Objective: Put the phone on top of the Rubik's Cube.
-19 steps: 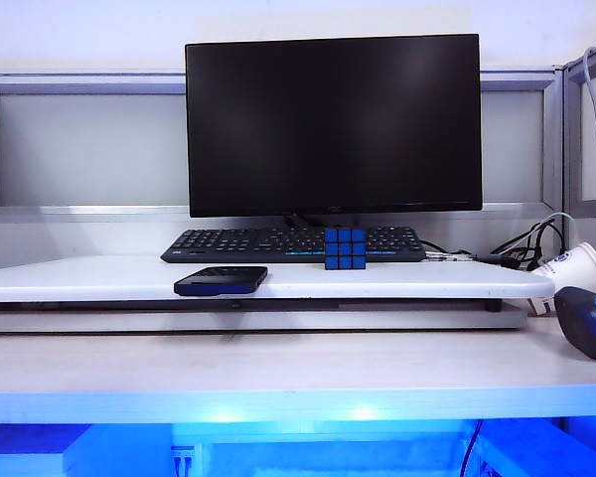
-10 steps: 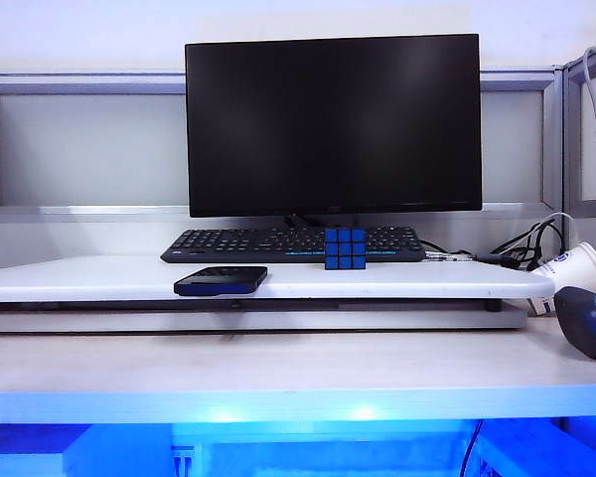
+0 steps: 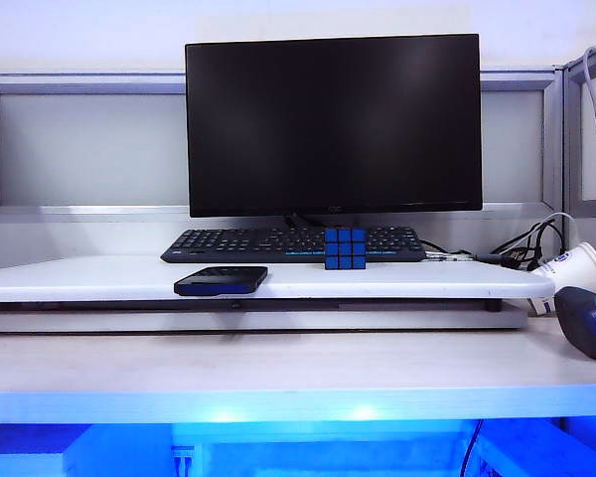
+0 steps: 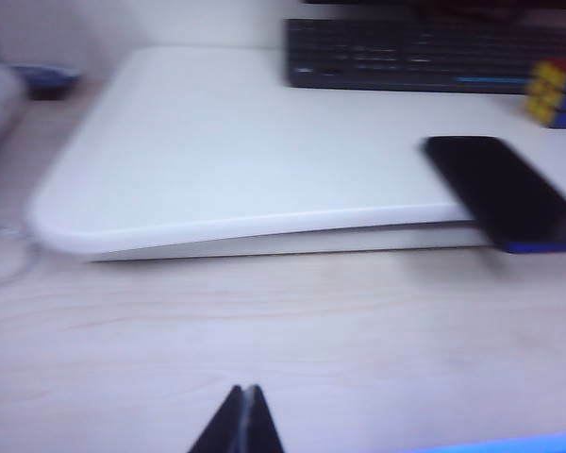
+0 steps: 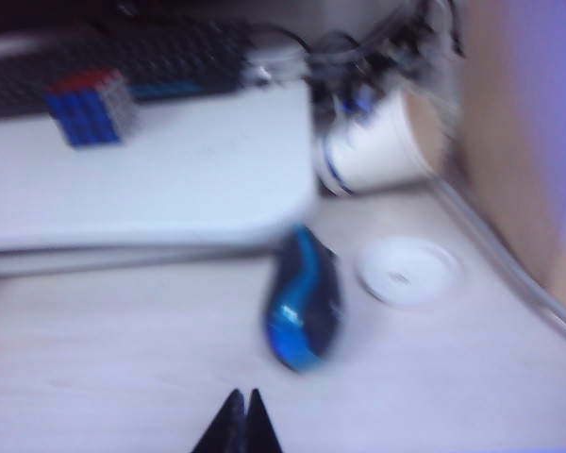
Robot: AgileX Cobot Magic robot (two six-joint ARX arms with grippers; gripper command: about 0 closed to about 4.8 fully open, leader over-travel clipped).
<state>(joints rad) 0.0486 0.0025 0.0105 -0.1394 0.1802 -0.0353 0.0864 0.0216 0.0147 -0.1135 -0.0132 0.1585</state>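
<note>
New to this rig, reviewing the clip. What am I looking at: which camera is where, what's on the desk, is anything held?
It is a two-armed robot; each arm ends in a two-finger hand. The wide picture comes from a fixed camera facing the desk, and neither arm shows in it. The other two come from cameras on the wrists, looking past the fingertips.

On the white raised board lie the phone, flat near the front edge, and the Rubik's Cube, standing apart from it in front of the keyboard. Behind is a dark monitor. To the right, on the desk, are a blue mouse, a tipped paper cup and a white lid.

The left hand and right hand both hang shut above bare desk, holding nothing. The phone is not yet on the cube.
</note>
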